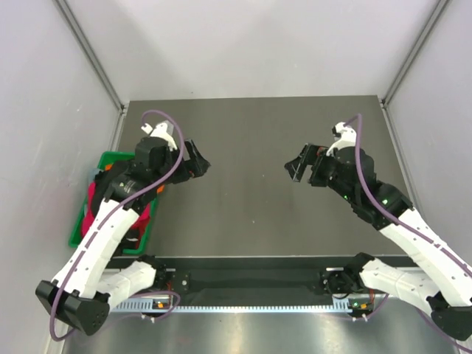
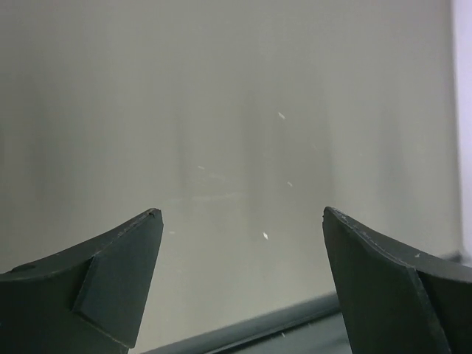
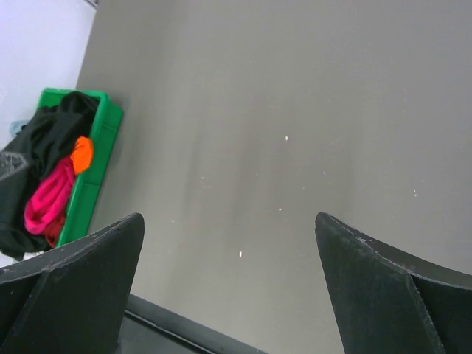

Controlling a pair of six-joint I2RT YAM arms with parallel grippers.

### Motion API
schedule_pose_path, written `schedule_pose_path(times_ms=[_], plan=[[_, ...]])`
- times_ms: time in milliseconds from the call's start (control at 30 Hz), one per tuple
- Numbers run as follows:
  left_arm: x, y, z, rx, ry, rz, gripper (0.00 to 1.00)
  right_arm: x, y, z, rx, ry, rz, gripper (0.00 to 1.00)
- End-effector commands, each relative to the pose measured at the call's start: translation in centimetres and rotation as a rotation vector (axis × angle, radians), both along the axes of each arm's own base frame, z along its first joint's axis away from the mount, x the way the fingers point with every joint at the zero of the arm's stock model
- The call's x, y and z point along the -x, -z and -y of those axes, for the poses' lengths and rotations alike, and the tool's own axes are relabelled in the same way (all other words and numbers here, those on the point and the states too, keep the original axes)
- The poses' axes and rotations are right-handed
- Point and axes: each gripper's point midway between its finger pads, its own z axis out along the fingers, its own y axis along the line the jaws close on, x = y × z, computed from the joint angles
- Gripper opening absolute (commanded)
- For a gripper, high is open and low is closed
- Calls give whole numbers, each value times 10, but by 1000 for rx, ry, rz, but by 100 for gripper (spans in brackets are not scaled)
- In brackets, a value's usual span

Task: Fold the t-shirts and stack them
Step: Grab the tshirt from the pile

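Several t-shirts lie bunched in the green bin at the left edge of the table, none folded. Left gripper and right gripper hover released, empty, above it; next, the left must reach into the bin for one.

Robot lab test cell.
A dark bench sits boxed in by plain white panels on metal posts. White robot arms are bolted at lower left and lower right, with a green bin at the left edge.

White arm links, black joints, purple cables
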Motion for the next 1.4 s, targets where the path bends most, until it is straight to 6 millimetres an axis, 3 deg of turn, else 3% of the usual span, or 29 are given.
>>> schedule_pose_path(times_ms=[0, 133, 167, 300, 433, 533, 633, 767, 1000, 1133, 1233, 1267, 1367], plan=[[-2, -21, -35, -74, -171, 46, 94, -3, -20, 3, -32, 8, 80, 100], [-3, -25, -62, -102, -348, 33, 93, 0, -12, 0, -27, -17, 62, 100], [-6, -31, -79, -135, -446, 43, 94, 2, -13, -3, -34, -39, 70, 100], [-16, -28, -117, -226, -654, 18, 93, 8, -10, -5, -50, -86, 131, 100], [-28, -18, -155, -261, -822, -45, 91, 15, -22, -3, -62, -120, 218, 100], [-30, -5, -198, -258, -995, -83, 88, 19, -27, -2, -66, -137, 244, 100], [-23, 20, -232, -213, -1130, -156, 86, 23, -27, -2, -67, -157, 256, 100], [-8, 65, -258, -222, -1252, -269, 81, 28, -22, -3, -73, -175, 260, 99], [-20, 106, -262, -255, -1219, -316, 73, 34, -18, -15, -92, -248, 241, 100], [-22, 110, -265, -316, -1185, -361, 48, 36, -20, -16, -85, -264, 239, 100], [-23, 103, -274, -358, -1209, -354, 16, 37, -26, -14, -88, -258, 251, 100], [-24, 101, -274, -356, -1210, -348, 0, 38, -27, -13, -89, -256, 254, 100], [-31, 89, -271, -325, -1190, -310, 0, 37, -28, -11, -96, -239, 255, 100]])
